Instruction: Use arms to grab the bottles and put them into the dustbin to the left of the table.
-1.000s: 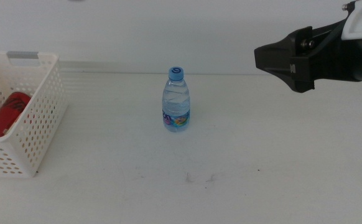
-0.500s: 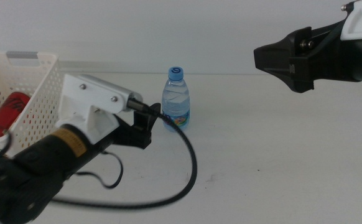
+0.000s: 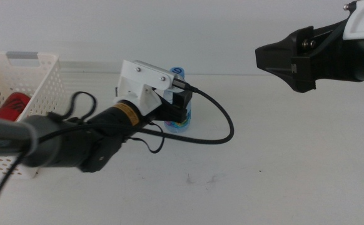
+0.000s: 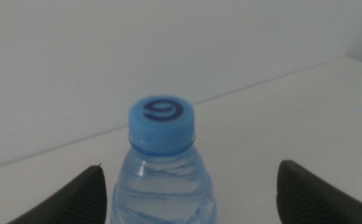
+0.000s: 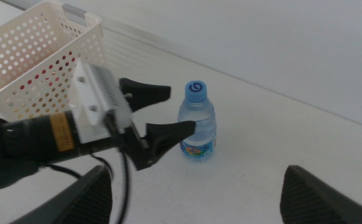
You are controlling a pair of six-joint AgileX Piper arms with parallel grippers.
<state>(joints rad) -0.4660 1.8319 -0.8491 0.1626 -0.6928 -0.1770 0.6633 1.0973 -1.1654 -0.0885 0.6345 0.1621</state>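
so a second ago the left arm (image 3: 75,140) isn't in the middle view at all, just bare table (image 3: 282,162) in front of the water bottle (image 3: 183,122); half a second ago it shows up low on the left side, its gripper short of the bottle; now it's reached further in and the left gripper (image 3: 181,105) sits right at the bottle, covering most of it in the middle view so only the blue cap (image 3: 178,70) and a bit of label peek out; its jaws are spread with one on each side of the bottle, gaps visible; the black cable (image 3: 222,128) now loops over the table right of the bottle
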